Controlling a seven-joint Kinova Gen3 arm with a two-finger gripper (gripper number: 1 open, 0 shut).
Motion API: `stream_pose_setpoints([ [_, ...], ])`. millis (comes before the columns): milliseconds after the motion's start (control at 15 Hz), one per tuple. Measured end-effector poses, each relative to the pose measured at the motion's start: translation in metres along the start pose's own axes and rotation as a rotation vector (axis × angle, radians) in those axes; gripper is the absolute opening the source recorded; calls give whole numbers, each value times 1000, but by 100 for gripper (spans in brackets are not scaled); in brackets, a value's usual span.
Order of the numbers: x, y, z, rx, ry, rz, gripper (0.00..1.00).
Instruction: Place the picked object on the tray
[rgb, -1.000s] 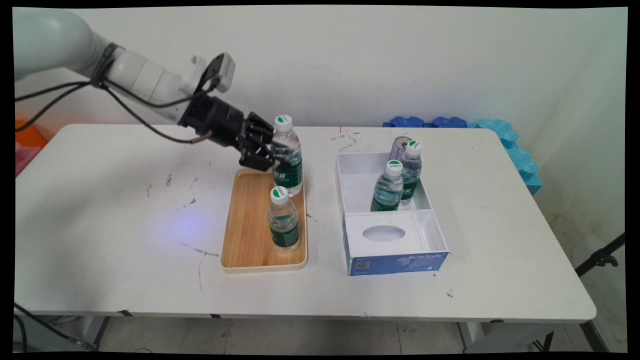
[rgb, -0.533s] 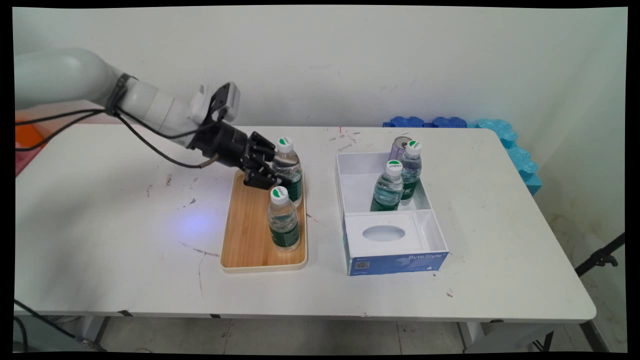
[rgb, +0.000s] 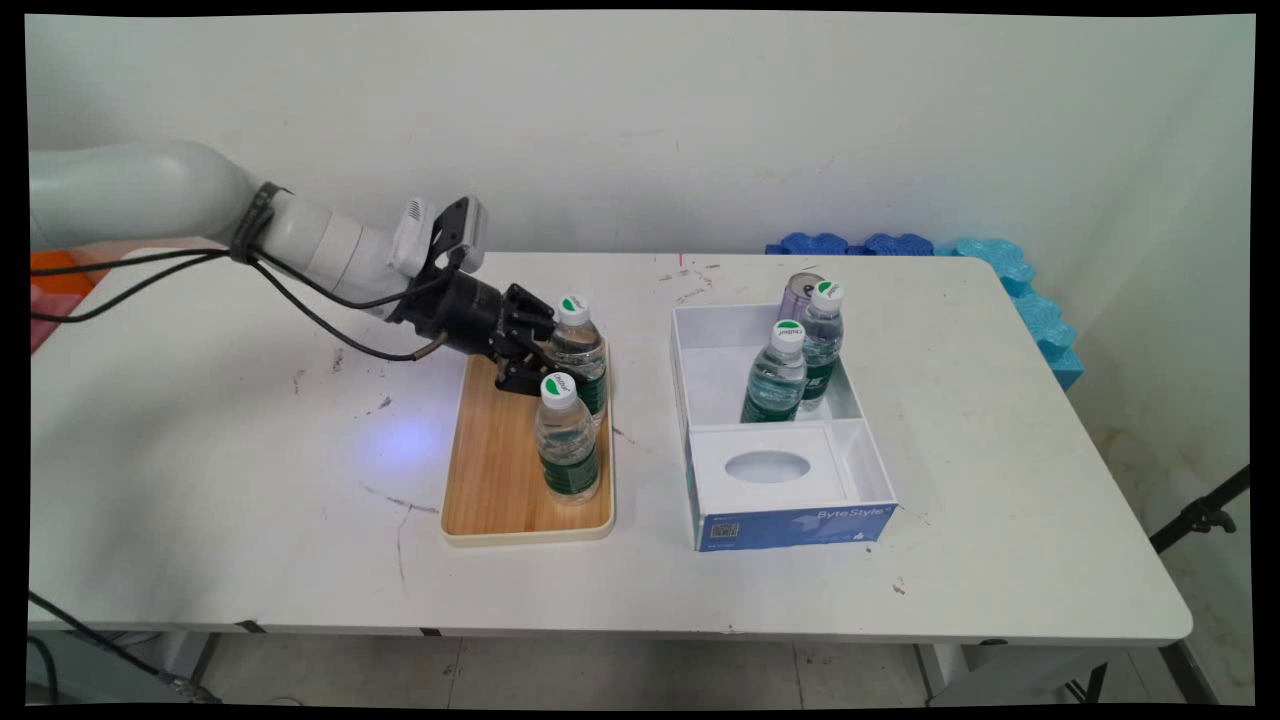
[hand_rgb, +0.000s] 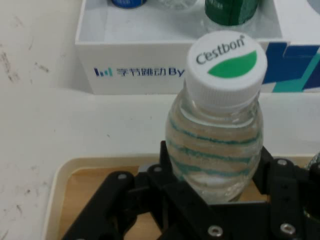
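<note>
The black two-finger tool (rgb: 548, 357) is clamped on the body of a clear plastic water bottle with a green label and white cap (rgb: 579, 352), holding it upright over the far end of the shallow wooden tray with a cream rim (rgb: 497, 470). In the hand view the tool (hand_rgb: 212, 192) has its black fingers (hand_rgb: 170, 165) pressed to the bottle (hand_rgb: 216, 135) on both sides, below the shoulder.

The risk I see is crowding. A second clear water bottle of the same kind (rgb: 566, 437) stands on the tray just in front of the held one, and the tool's lower linkage sits very close to its cap. A small sideways drift could knock it over. Whether the held bottle's base touches the tray I cannot tell; if it hangs above the wood, letting go could tip it.

Counting on the white counter (rgb: 250, 480): 4 water bottles, 2 at the tray and 2 (rgb: 776, 372) (rgb: 822, 338) standing in the open white and blue cardboard box (rgb: 790, 520); 1 silver drink can (rgb: 799, 293) behind them; 1 tray; 1 box. Blue foam pieces (rgb: 900, 244) lie at the far right edge.
</note>
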Motion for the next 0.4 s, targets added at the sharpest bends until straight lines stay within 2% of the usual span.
stream_pose_setpoints([
  [67, -3, 0, 2, 1, 1, 1, 0],
  [133, -5, 0, 3, 2, 2, 1, 100],
  [400, -10, -1, 4, 4, 8, 2, 100],
])
